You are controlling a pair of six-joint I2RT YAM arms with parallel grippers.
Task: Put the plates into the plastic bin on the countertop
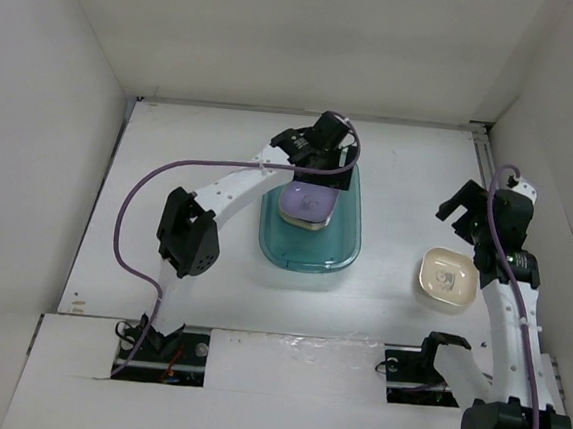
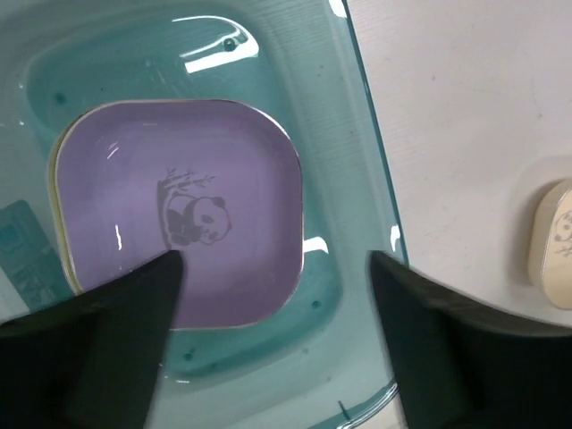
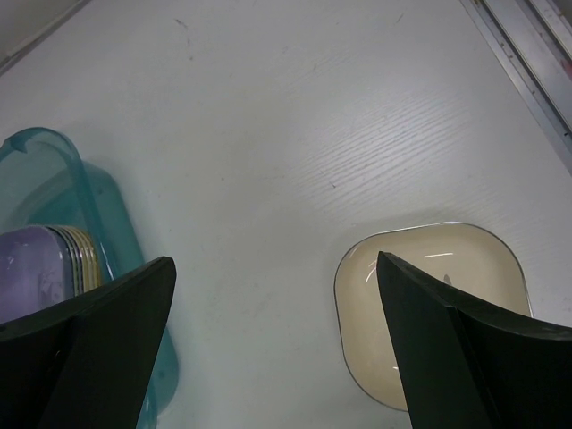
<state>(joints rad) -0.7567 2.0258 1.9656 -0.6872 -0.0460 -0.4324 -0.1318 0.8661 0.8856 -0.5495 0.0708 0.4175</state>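
The teal plastic bin (image 1: 309, 261) stands mid-countertop (image 1: 161, 153) with a stack of plates inside, a purple panda plate (image 1: 307, 204) on top. My left gripper (image 1: 316, 145) hovers above the bin's far end, open and empty. In the left wrist view its jaws (image 2: 275, 266) stand wide apart over the purple plate (image 2: 179, 210) and the bin's wall (image 2: 353, 161). One cream plate (image 1: 448, 277) lies on the counter to the right. My right gripper (image 1: 462, 210) hangs open just beyond it. In the right wrist view one finger overlaps the cream plate (image 3: 420, 295); the bin (image 3: 103, 206) and the stacked plates (image 3: 49, 259) show at left.
White walls enclose the counter on three sides. A metal rail (image 3: 527, 63) runs along the right edge, close to the right arm. The left arm's elbow (image 1: 189, 231) sits left of the bin. The cream plate (image 2: 556, 241) shows at the right edge of the left wrist view.
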